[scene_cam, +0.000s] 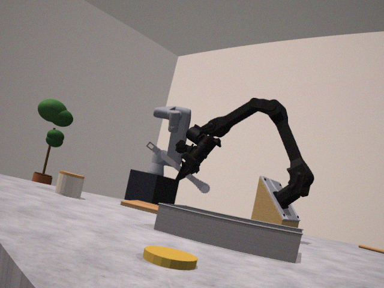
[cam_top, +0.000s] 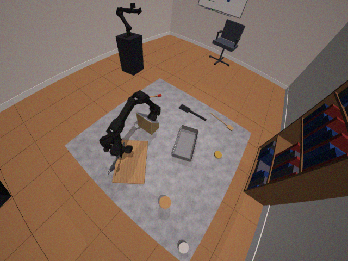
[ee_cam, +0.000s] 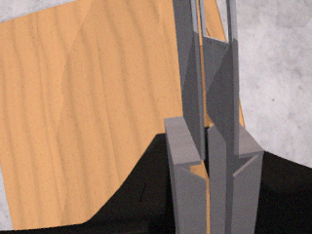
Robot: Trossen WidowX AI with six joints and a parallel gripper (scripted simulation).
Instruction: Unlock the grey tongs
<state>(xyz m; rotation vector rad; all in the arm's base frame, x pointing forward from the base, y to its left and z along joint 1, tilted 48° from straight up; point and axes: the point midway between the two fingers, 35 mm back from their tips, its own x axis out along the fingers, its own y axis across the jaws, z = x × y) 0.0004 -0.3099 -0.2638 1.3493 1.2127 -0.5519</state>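
The grey tongs are in the air above the wooden board. In the exterior view they slant, the scalloped tip end low on the right and the rectangular loop end high on the left. In the wrist view their two arms lie nearly together with a narrow gap. My gripper is shut on the tongs around their middle. The roasting tin stands apart, with nothing across it. The state of the lock cannot be made out.
The arm's wedge-shaped base stands behind the board. A yellow disc lies beside the tin. A wooden-topped canister and a white cylinder stand toward the front. A black spatula and a brush lie behind the tin.
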